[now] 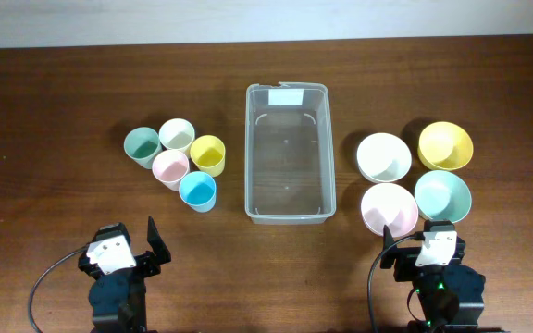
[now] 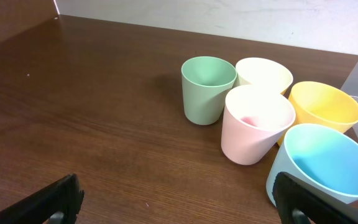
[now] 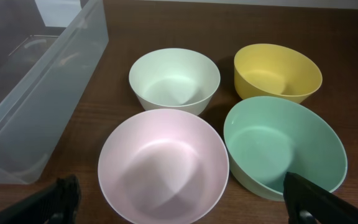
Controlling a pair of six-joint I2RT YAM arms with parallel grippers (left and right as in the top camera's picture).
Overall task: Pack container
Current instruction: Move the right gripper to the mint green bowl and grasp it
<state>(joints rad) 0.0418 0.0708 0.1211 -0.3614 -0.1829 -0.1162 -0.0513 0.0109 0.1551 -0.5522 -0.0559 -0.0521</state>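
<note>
Overhead, the clear rectangular plastic container point(image 1: 286, 157) lies in the middle of the dark wooden table point(image 1: 54, 102), its white label point(image 1: 288, 96) at the far end, with five small pastel cups point(image 1: 170, 168) grouped on its left and four pastel bowls point(image 1: 384, 156) on its right. Left wrist: the left gripper point(image 2: 179, 208) has its fingers spread wide apart, the round blue plastic cup point(image 2: 325, 165) nearest and the round pink plastic cup point(image 2: 257, 124) just behind it. Right wrist: the right gripper point(image 3: 182, 208) is also spread wide, facing the round pink plastic bowl point(image 3: 163, 165) and the round green plastic bowl point(image 3: 281, 146), with the container's wall at the left.
</note>
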